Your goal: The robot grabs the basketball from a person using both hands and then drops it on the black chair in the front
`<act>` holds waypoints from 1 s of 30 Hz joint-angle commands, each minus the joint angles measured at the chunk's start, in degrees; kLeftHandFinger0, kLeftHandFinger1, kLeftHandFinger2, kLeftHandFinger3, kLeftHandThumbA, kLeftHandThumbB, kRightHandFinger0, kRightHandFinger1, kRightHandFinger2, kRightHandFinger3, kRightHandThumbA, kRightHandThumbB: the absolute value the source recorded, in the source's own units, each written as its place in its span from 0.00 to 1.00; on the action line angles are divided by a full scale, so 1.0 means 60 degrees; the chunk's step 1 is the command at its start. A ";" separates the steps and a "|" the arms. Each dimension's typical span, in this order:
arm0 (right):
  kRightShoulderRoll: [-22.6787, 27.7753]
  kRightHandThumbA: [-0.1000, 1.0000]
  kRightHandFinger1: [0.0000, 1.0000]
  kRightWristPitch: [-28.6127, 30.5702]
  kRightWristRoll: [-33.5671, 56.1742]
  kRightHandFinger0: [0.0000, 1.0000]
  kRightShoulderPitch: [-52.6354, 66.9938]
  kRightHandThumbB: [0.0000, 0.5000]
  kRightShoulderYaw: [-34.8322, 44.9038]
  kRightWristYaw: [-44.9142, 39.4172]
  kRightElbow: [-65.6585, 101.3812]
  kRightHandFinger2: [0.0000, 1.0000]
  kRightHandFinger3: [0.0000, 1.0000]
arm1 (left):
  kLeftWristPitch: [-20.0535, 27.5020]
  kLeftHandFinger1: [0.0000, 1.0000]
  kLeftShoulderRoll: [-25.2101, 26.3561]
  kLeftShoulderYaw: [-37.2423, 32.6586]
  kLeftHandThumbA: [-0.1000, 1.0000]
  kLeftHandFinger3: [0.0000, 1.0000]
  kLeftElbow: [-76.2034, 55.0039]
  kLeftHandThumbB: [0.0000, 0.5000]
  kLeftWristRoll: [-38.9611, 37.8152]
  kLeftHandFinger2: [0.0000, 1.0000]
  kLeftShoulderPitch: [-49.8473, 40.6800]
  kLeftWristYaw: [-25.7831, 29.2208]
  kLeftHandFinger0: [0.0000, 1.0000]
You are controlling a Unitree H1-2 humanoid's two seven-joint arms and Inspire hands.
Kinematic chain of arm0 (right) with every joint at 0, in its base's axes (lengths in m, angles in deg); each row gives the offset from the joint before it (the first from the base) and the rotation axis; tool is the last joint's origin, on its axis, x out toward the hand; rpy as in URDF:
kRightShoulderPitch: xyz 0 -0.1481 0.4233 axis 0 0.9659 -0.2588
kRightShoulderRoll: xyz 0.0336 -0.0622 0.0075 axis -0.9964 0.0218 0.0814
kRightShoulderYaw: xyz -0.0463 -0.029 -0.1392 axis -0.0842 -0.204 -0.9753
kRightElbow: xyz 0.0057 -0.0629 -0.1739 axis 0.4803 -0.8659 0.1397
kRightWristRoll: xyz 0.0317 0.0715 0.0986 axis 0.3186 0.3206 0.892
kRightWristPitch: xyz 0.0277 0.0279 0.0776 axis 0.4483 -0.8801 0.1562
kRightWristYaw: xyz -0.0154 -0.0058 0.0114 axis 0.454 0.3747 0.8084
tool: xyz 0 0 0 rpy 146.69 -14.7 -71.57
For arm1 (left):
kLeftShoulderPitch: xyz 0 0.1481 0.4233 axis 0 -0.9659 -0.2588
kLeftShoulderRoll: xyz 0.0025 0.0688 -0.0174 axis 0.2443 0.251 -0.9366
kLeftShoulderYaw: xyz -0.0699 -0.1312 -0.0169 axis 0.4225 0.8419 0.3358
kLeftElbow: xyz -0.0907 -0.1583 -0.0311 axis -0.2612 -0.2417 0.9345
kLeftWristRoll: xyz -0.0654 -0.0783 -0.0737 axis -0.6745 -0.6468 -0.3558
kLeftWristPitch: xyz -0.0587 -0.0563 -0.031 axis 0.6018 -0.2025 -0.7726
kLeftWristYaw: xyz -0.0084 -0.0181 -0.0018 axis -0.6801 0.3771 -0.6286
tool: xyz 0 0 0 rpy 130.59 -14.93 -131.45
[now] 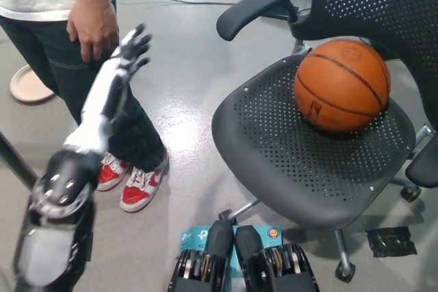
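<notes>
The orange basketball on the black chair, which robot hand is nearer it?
Left. The white left hand, open, is well left of the orange basketball, beside the person; the right hand isn't visible.

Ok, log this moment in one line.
orange basketball: resting on black mesh chair | left hand: open, near person | right hand: not in view

Bright, even indoor light. Glare shines on the floor (179, 111) at 12 and centre. The ball (342, 85) casts a soft shadow on the seat (301, 162). The left robot hand (130, 49) and its arm look slightly motion-blurred; the rest is sharp.
</notes>
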 commanded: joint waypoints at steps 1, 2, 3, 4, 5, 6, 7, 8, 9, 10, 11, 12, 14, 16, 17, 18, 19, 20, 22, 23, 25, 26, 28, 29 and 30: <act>0.0219 0.02 1.00 0.0592 -0.0183 1.00 -0.0107 0.39 0.0201 0.0202 0.0163 1.00 0.71 | 0.0236 1.00 0.0303 0.0370 1.00 1.00 -0.0732 0.53 -0.0587 1.00 -0.0314 -0.0266 1.00; 0.0246 0.02 1.00 0.0539 -0.0129 1.00 -0.0076 0.38 0.0241 0.0183 0.0147 1.00 0.71 | 0.0347 1.00 0.0361 0.0467 1.00 1.00 -0.0806 0.53 -0.0639 1.00 -0.0500 -0.0259 1.00; 0.0258 0.03 1.00 0.0530 -0.0085 1.00 -0.0054 0.38 0.0265 0.0148 0.0139 1.00 0.72 | 0.0388 1.00 0.0385 0.0522 1.00 1.00 -0.0839 0.52 -0.0641 1.00 -0.0588 -0.0263 1.00; 0.0303 0.03 1.00 0.0534 -0.0075 1.00 -0.0035 0.37 0.0305 0.0137 0.0084 1.00 0.72 | 0.0495 1.00 0.0406 0.0669 1.00 1.00 -0.0960 0.49 -0.0850 1.00 -0.0770 -0.0315 1.00; 0.0315 0.04 1.00 0.0444 -0.0143 1.00 -0.0014 0.39 0.0343 0.0208 0.0088 1.00 0.72 | 0.0486 1.00 0.0416 0.0784 1.00 1.00 -0.1039 0.51 -0.1015 1.00 -0.0904 -0.0340 1.00; 0.0350 0.04 1.00 0.0507 -0.0142 1.00 0.0015 0.39 0.0416 0.0245 0.0015 1.00 0.71 | 0.0448 1.00 0.0431 0.0852 1.00 1.00 -0.1108 0.52 -0.1124 1.00 -0.1024 -0.0376 1.00; 0.0357 0.03 1.00 0.0466 -0.0148 1.00 0.0040 0.40 0.0463 0.0275 0.0016 1.00 0.71 | 0.0415 1.00 0.0407 0.0910 1.00 1.00 -0.1149 0.51 -0.1208 1.00 -0.1107 -0.0387 1.00; 0.0343 0.02 1.00 0.0320 -0.0115 1.00 0.0079 0.40 0.0599 0.0392 0.0006 1.00 0.71 | 0.0348 1.00 0.0397 0.1006 1.00 1.00 -0.1215 0.51 -0.1219 1.00 -0.1301 -0.0325 1.00; 0.0347 0.01 1.00 0.0305 -0.0085 1.00 0.0093 0.37 0.0626 0.0366 -0.0008 1.00 0.72 | 0.0358 1.00 0.0380 0.1055 1.00 1.00 -0.1205 0.49 -0.1246 1.00 -0.1352 -0.0319 1.00; 0.0360 0.00 1.00 0.0290 -0.0049 1.00 0.0147 0.37 0.0667 0.0329 -0.0005 1.00 0.72 | 0.0431 1.00 0.0359 0.1132 1.00 1.00 -0.1159 0.47 -0.1282 1.00 -0.1469 -0.0295 1.00; 0.0354 0.00 1.00 0.0288 -0.0057 1.00 0.0158 0.37 0.0685 0.0325 0.0002 1.00 0.72 | 0.0450 1.00 0.0358 0.1145 1.00 1.00 -0.1152 0.46 -0.1276 1.00 -0.1496 -0.0294 1.00; 0.0361 0.00 1.00 0.0240 -0.0099 1.00 0.0196 0.38 0.0691 0.0336 0.0007 1.00 0.72 | 0.0522 1.00 0.0351 0.1210 1.00 1.00 -0.1095 0.40 -0.1341 1.00 -0.1618 -0.0297 1.00; 0.0389 0.02 1.00 0.0203 0.0079 1.00 0.0291 0.39 0.0652 0.0100 0.0031 1.00 0.74 | 0.0587 1.00 0.0338 0.1267 1.00 1.00 -0.1047 0.38 -0.1402 1.00 -0.1764 -0.0293 1.00; 0.0504 0.17 1.00 0.0479 -0.0062 1.00 0.0443 0.46 0.0438 -0.0136 -0.0072 1.00 0.99 | 0.0609 1.00 0.0351 0.1316 1.00 1.00 -0.1034 0.39 -0.1537 1.00 -0.1955 -0.0363 1.00; 0.0582 0.33 1.00 0.0365 0.0053 1.00 0.0593 0.53 0.0282 -0.0471 0.0103 1.00 1.00 | 0.0687 1.00 0.0324 0.1337 1.00 1.00 -0.1011 0.39 -0.1574 1.00 -0.2004 -0.0356 1.00; 0.0621 0.42 1.00 0.0317 0.0109 1.00 0.0660 0.55 0.0205 -0.0610 0.0179 1.00 1.00 | 0.0723 1.00 0.0313 0.1345 1.00 1.00 -0.1001 0.39 -0.1593 1.00 -0.2026 -0.0353 1.00; 0.0688 0.63 1.00 0.0155 0.0351 1.00 0.0848 0.65 -0.0005 -0.1064 0.0402 1.00 1.00 | 0.0784 1.00 0.0244 0.1404 1.00 1.00 -0.0986 0.40 -0.1667 1.00 -0.2071 -0.0314 1.00; 0.0732 0.71 1.00 0.0354 0.0678 1.00 0.1001 0.65 -0.0188 -0.1526 0.0489 1.00 1.00 | 0.0813 1.00 0.0205 0.1428 1.00 1.00 -0.0987 0.36 -0.1708 1.00 -0.2131 -0.0301 1.00; 0.0759 0.83 1.00 0.0425 0.1112 1.00 0.1297 0.72 -0.0569 -0.2190 0.0725 1.00 1.00 | 0.0947 1.00 0.0176 0.1422 1.00 1.00 -0.0939 0.32 -0.1746 1.00 -0.2255 -0.0379 1.00; 0.0770 0.86 1.00 0.0399 0.1148 1.00 0.1342 0.72 -0.0640 -0.2260 0.0757 1.00 1.00 | 0.0979 1.00 0.0166 0.1432 1.00 1.00 -0.0924 0.31 -0.1798 1.00 -0.2275 -0.0409 1.00; 0.0728 0.94 1.00 0.0344 0.0919 1.00 0.1567 0.76 -0.0964 -0.2327 0.1008 1.00 1.00 | 0.0951 1.00 0.0157 0.1385 1.00 1.00 -0.1002 0.34 -0.1808 1.00 -0.2423 -0.0445 1.00; 0.0677 0.98 1.00 0.0327 0.0795 1.00 0.1707 0.75 -0.1116 -0.2336 0.1148 1.00 1.00 | 0.0913 1.00 0.0128 0.1357 1.00 1.00 -0.1090 0.34 -0.1809 1.00 -0.2496 -0.0439 1.00; 0.0503 0.98 1.00 0.0650 0.1107 1.00 0.1974 0.75 -0.1334 -0.2622 0.1326 1.00 1.00 | 0.0897 1.00 0.0071 0.1332 1.00 1.00 -0.1228 0.34 -0.1799 1.00 -0.2596 -0.0418 1.00; 0.0521 0.98 1.00 0.0653 0.1127 1.00 0.1974 0.76 -0.1341 -0.2619 0.1329 1.00 1.00 | 0.0894 1.00 0.0070 0.1327 1.00 1.00 -0.1224 0.34 -0.1796 1.00 -0.2576 -0.0419 1.00; 0.0323 0.95 1.00 0.0666 0.1577 1.00 0.2121 0.82 -0.1407 -0.2840 0.1523 1.00 1.00 | 0.0880 1.00 0.0051 0.1312 1.00 1.00 -0.1299 0.34 -0.1772 1.00 -0.2614 -0.0400 1.00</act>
